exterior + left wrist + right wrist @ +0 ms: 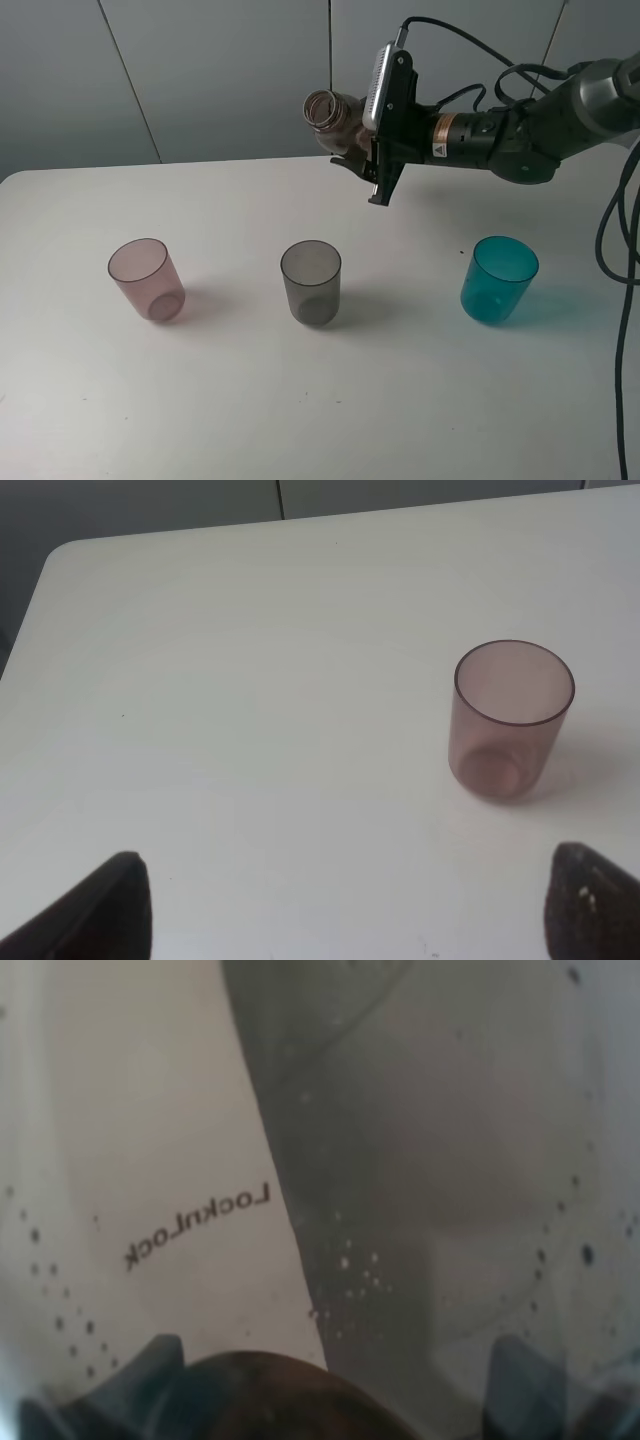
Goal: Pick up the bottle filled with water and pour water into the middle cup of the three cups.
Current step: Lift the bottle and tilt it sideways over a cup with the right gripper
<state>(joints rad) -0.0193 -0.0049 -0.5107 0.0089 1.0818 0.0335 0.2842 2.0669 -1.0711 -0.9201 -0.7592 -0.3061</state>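
The smoky brown bottle (335,113) hangs in the air behind the cups, tipped nearly level, its open threaded neck pointing left. My right gripper (356,160) is shut on the bottle's body. In the right wrist view the bottle (400,1160) fills the frame, with droplets inside and the gripper fingers (150,1370) at its sides. The smoky grey middle cup (311,282) stands upright in front of and below the bottle's neck. The pink cup (147,279) stands at the left and the teal cup (498,279) at the right. My left gripper (350,920) is open above the table, short of the pink cup (510,720).
The white table (320,400) carries only the three cups. Its far edge runs along a grey panelled wall (200,70). Black cables (625,250) hang at the right edge beside the right arm.
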